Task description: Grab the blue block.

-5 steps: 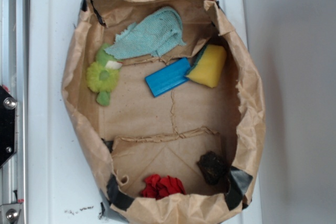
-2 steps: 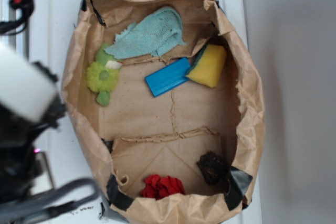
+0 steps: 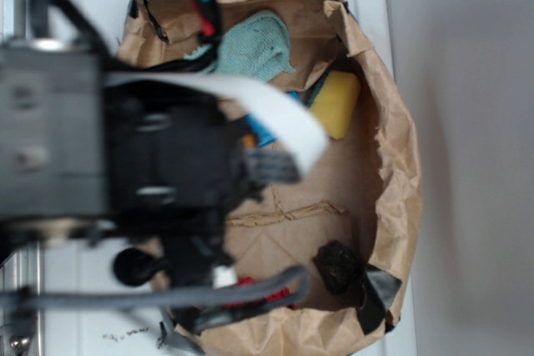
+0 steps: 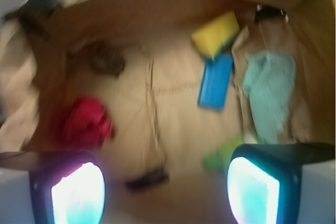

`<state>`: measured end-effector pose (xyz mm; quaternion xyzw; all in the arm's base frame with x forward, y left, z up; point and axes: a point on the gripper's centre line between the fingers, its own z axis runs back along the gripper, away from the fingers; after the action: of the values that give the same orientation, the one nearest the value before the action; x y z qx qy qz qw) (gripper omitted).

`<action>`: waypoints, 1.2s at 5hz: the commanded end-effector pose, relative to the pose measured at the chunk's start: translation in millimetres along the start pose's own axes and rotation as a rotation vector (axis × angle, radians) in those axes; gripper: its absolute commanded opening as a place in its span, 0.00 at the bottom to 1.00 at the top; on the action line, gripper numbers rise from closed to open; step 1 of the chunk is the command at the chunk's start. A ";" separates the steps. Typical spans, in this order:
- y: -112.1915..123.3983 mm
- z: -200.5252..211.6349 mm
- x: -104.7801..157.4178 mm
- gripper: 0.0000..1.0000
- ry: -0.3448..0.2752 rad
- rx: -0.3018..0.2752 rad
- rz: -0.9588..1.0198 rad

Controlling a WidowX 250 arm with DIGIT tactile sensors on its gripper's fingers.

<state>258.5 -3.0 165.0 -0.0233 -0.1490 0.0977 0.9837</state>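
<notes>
One blue block [image 4: 216, 81], one sponge [image 4: 215, 34].

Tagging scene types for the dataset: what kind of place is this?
Probably a lab tabletop rig, not a home: a crumpled brown paper liner forms a bin on a white surface, holding assorted test items: blue block, yellow sponge, teal cloth.

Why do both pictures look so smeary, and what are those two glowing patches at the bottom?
Exterior view: the arm fills the left side as a soft, out-of-focus dark mass, while the paper liner behind stays sharp. Wrist view: everything is smeared, the blue block included. The glowing patches are the gripper fingers, overexposed white with purple and teal fringes.
</notes>
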 end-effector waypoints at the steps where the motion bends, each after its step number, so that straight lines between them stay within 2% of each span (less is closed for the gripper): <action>1: 21.5 -23.5 30.9 1.00 -0.006 0.064 0.051; 4: 21.5 -23.5 30.9 1.00 -0.006 0.064 0.051; 5: 34.4 -37.1 17.3 1.00 0.075 0.010 0.228; 6: 38.6 -51.7 16.9 1.00 0.086 -0.018 0.358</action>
<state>280.4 25.5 106.6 -0.0680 -0.0865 0.2556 0.9605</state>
